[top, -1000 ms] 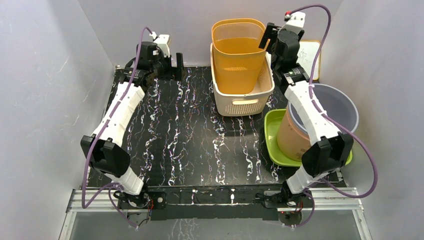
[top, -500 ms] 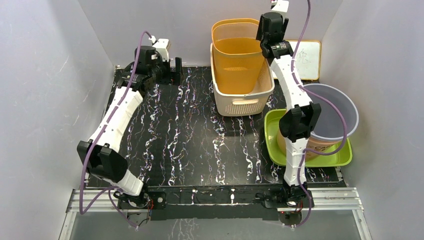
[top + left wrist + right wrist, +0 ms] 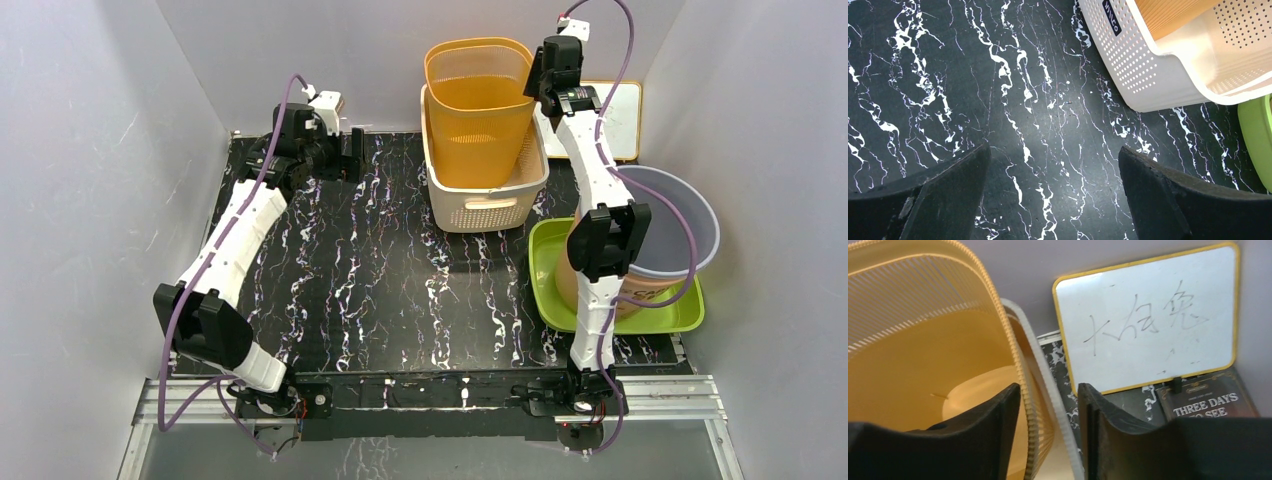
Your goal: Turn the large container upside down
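Observation:
The large container is a tall orange slatted basket [image 3: 478, 100] [image 3: 923, 355]. It stands upright inside a white perforated crate [image 3: 487, 205] [image 3: 1148, 65] at the back of the table. My right gripper [image 3: 533, 82] [image 3: 1049, 390] straddles the basket's right rim. One finger is inside against the wall. The other is outside, and a gap still shows beside it. My left gripper [image 3: 355, 150] [image 3: 1053, 155] hangs wide open over the black marbled table, left of the crate, with nothing between its fingers.
A grey bucket [image 3: 670, 215] stands on a green tray [image 3: 545, 260] at the right. Against the back wall, right of the crate, leans a yellow-framed whiteboard [image 3: 620, 115] [image 3: 1148, 315], with a dark book [image 3: 1208, 400] lying in front of it.
My right arm swung up and round, bringing its gripper down over the orange basket's right rim, and its jaws narrowed. The left arm shifted only slightly.

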